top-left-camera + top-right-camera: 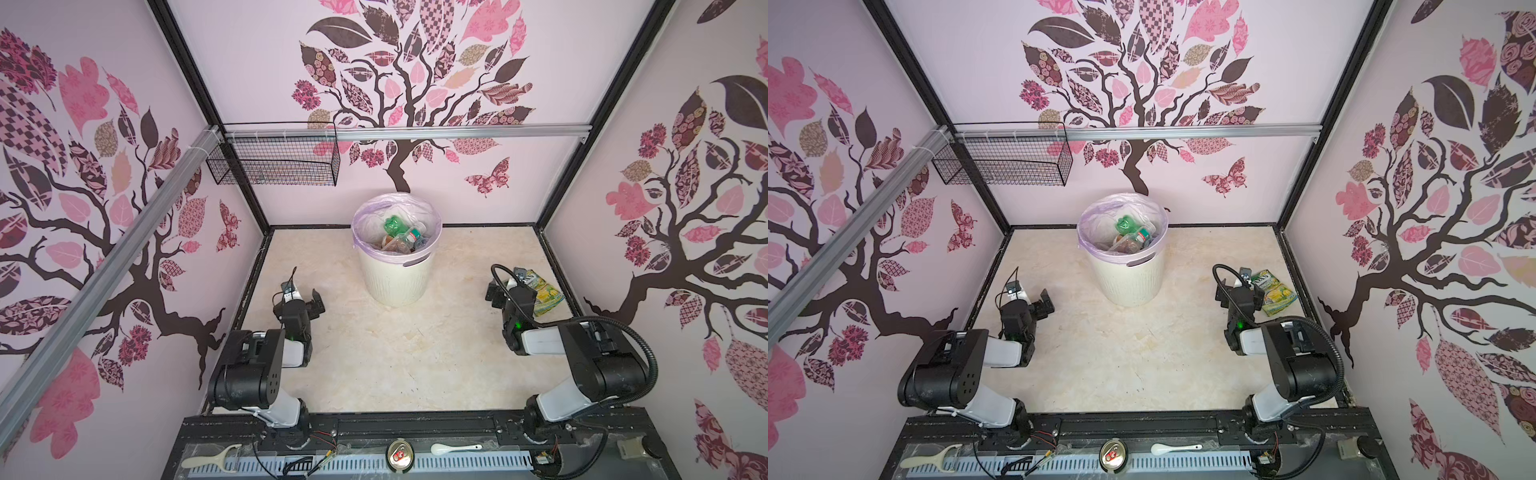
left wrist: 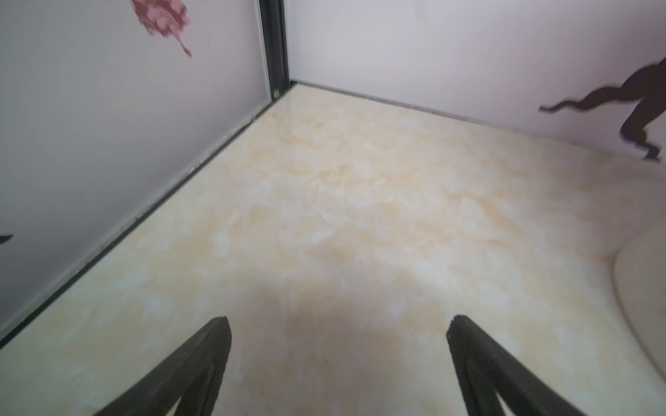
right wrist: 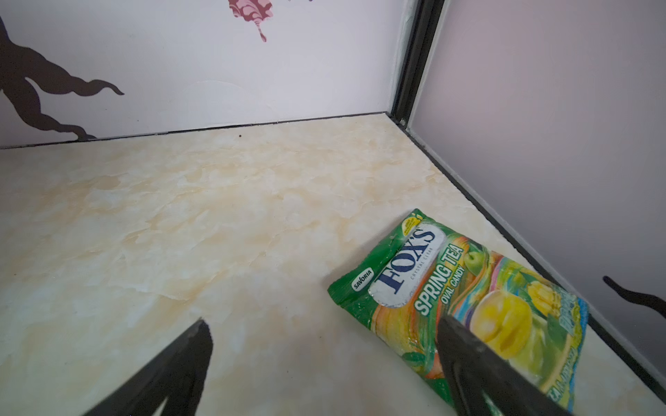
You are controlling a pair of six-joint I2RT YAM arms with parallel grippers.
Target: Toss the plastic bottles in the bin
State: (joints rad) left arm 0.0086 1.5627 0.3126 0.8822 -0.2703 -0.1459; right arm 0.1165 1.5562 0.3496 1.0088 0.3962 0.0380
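The bin (image 1: 395,274) (image 1: 1127,282), cream-white and ribbed with a lilac liner, stands at the back middle of the floor. Inside it lie the plastic bottles (image 1: 401,239) (image 1: 1133,239), one green and the others clear; those lower down are hidden. No bottle shows on the floor. My left gripper (image 1: 303,299) (image 1: 1032,301) (image 2: 340,318) hangs open and empty over bare floor, left of the bin, whose wall (image 2: 641,288) shows in the left wrist view. My right gripper (image 1: 509,289) (image 1: 1237,289) (image 3: 322,320) is open and empty, right of the bin.
A flat green-yellow snack packet (image 1: 544,293) (image 1: 1277,295) (image 3: 468,288) lies by the right wall, partly under one right finger. A black wire basket (image 1: 274,160) hangs at the back left. A peeler (image 1: 208,459), a can (image 1: 400,455) and a spoon (image 1: 453,448) lie on the front ledge.
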